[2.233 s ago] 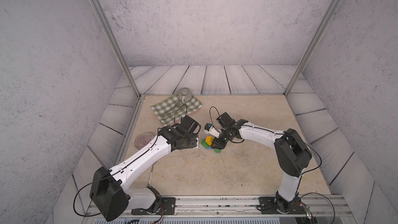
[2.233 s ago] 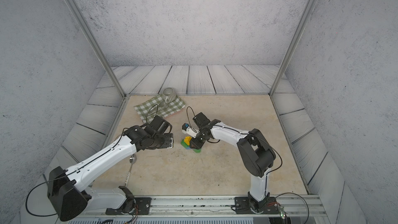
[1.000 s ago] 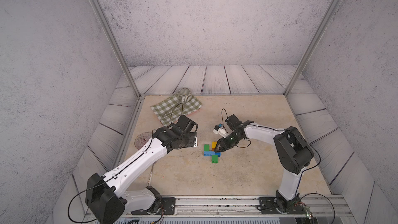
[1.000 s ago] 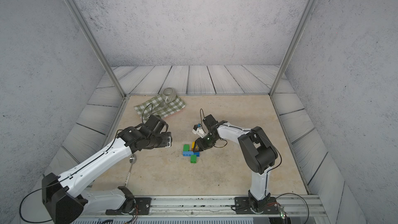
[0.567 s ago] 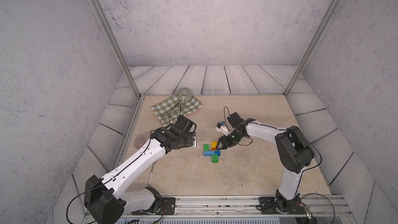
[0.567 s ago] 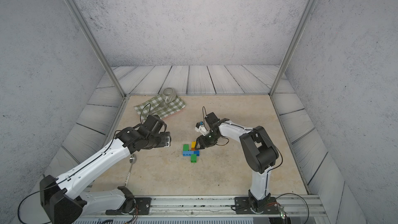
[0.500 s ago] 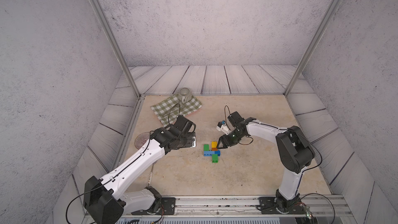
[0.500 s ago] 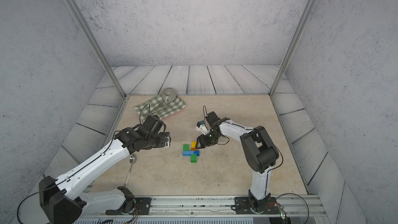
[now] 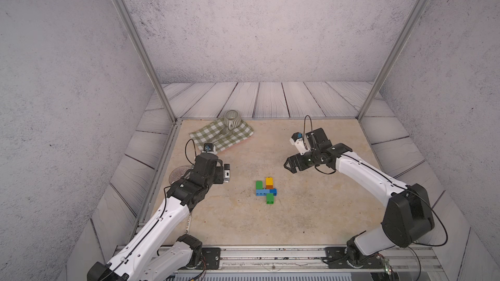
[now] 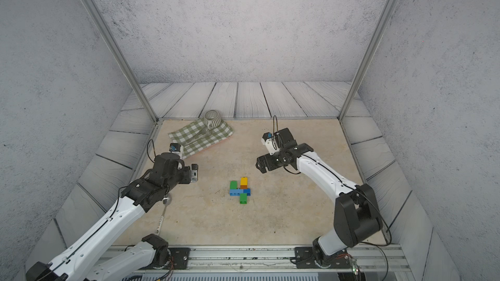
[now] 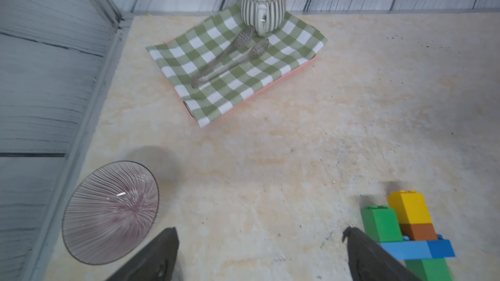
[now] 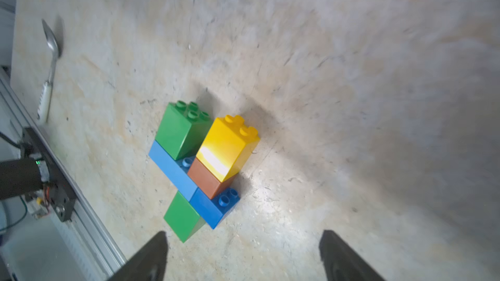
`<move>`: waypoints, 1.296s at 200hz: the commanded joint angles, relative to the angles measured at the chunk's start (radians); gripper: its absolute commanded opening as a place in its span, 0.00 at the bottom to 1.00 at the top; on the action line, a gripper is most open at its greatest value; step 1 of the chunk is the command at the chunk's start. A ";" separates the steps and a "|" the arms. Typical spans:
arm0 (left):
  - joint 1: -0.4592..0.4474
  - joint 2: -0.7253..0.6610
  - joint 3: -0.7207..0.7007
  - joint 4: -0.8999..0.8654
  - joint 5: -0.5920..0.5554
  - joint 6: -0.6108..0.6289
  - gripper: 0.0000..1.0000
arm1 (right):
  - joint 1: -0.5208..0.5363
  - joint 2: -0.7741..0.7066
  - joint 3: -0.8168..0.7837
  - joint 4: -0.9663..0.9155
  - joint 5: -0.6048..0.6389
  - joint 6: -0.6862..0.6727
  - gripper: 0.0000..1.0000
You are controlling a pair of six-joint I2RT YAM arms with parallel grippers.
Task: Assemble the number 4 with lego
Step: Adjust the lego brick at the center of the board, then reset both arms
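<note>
The number 4 (image 9: 266,190) lay flat on the counter (image 9: 311,212), near its middle and a little toward the front edge, with neither arm touching it. Its blue crossbar (image 12: 173,168) carried a green brick (image 12: 181,128) beside a yellow brick (image 12: 227,147) stacked on an orange-brown brick (image 12: 208,182), and a green stem (image 12: 181,217) sat on the opposite side. The left end effector (image 11: 261,255) hovered toward the left edge, jaws spread wide and empty. The right end effector (image 12: 243,258) hung off the figure's back right, likewise released, with nothing between its jaws. A checked cloth (image 9: 221,136) bearing a mug (image 9: 232,118) and tongs (image 11: 230,58) filled the back-left corner. A ribbed glass dish (image 11: 111,212) and a spoon (image 12: 51,47) lay by the left edge.
</note>
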 commanded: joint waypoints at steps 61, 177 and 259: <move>0.145 -0.237 -0.203 0.277 -0.156 0.335 0.99 | -0.055 -0.278 0.003 -0.038 0.320 -0.010 0.99; 0.576 -0.010 -0.545 1.051 -0.011 0.604 0.99 | -0.329 -0.424 -0.459 0.676 0.864 -0.085 0.99; 0.622 0.217 -0.574 1.392 0.006 0.669 1.00 | -0.447 -0.345 -0.631 1.067 0.777 -0.083 0.99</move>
